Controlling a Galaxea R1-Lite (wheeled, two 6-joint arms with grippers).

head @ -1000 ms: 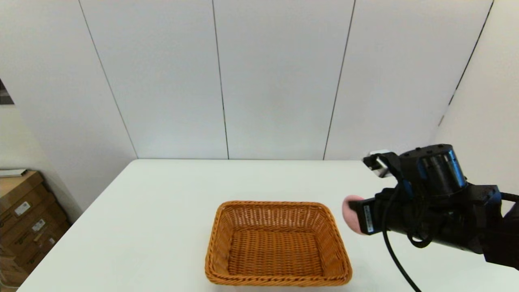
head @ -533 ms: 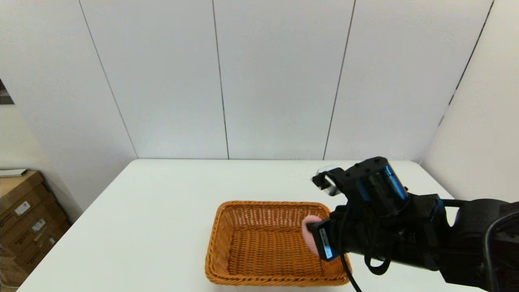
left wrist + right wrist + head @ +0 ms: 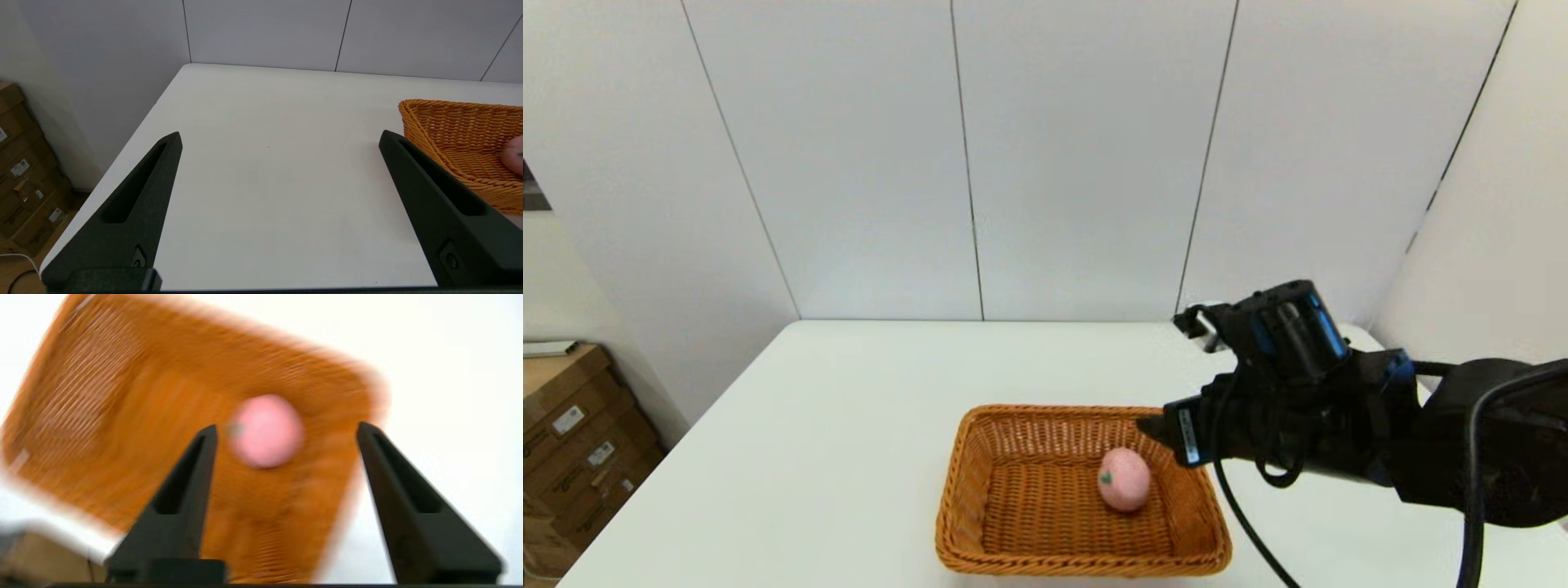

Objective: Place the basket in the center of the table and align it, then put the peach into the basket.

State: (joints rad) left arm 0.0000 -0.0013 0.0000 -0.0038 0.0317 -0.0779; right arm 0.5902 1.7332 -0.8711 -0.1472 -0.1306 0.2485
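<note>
- Plain white wall panels at the back, and a wide white tabletop [image 3: 849, 425] running up to them; cardboard boxes [image 3: 572, 433] stacked on the floor off its left edge.
- Far left, the left gripper [image 3: 278, 139] hangs over bare tabletop with its fingers spread wide and nothing between them. It looks parked, well apart from the action.
- Centre now: the basket [image 3: 980, 490] sits square to the near edge, roughly mid-table, so the aligning part looks done.
- And there's the peach [image 3: 1125, 479], down on the woven floor of the basket, toward its right side, stem spot facing us, touching nothing but wicker.
- Right of that, the right gripper [image 3: 286, 428] hovers above the basket's right rim, fingers well apart and empty, with the peach lying free beneath the gap.
- By my reading, the drop is made. All that remains is for that arm to pull clear.
</note>
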